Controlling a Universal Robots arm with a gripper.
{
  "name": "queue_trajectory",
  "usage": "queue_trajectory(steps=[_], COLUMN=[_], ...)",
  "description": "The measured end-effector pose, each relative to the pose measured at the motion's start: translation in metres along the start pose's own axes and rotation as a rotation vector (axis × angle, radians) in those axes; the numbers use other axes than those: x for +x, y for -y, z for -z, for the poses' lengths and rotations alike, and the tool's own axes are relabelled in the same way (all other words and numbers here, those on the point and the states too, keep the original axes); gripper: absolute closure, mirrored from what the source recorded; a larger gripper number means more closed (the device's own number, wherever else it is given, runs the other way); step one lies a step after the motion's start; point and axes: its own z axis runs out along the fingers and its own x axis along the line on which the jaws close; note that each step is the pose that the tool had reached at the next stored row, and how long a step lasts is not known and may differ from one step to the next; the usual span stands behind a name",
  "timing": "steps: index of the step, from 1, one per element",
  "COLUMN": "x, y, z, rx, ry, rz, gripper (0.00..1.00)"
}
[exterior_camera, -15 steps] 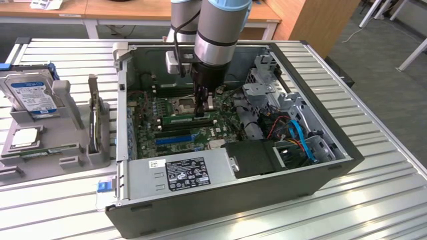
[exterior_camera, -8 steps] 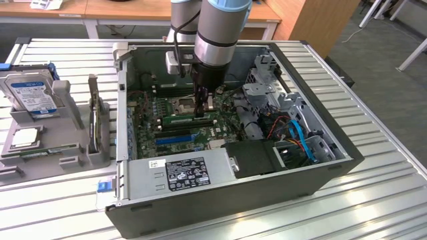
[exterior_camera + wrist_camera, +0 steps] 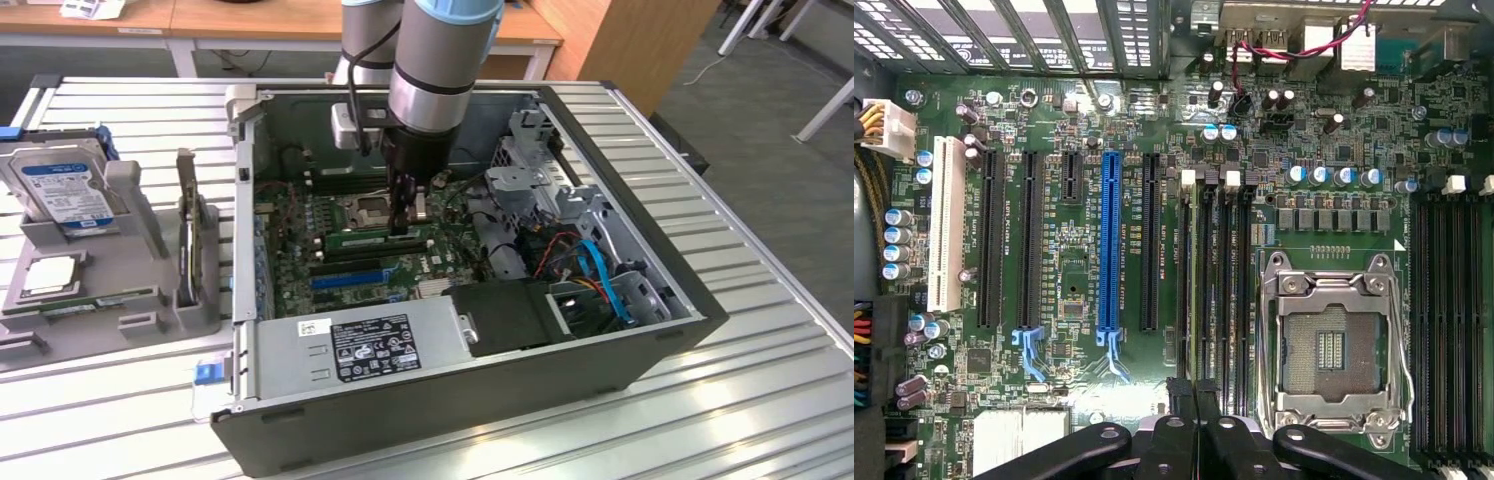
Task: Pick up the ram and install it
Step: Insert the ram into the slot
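The ram [image 3: 367,241] is a thin green stick standing on edge in a long black slot of the motherboard, beside the CPU socket [image 3: 370,210]. My gripper [image 3: 404,228] reaches straight down into the open computer case, and its dark fingers are closed on the ram's top edge near the end toward the exterior view's right. In the wrist view the ram [image 3: 1206,280] shows edge-on as a narrow green line among the black slots. There the gripper [image 3: 1192,390] has its two fingertips pressed together over that line.
A blue expansion slot [image 3: 1110,240] and more black slots lie beside the ram. The power supply [image 3: 360,345], drive cage [image 3: 534,180] and coloured cables [image 3: 601,275] crowd the case. At the exterior view's left, a grey fixture [image 3: 134,190] holds a hard drive [image 3: 60,185].
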Motion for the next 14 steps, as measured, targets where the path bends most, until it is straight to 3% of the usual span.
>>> queue_trajectory(steps=[14], x=[0.0014], y=[0.0000], z=[-0.0009], rx=[0.0000], ry=[0.0001], rz=[0.000], gripper=[0.89])
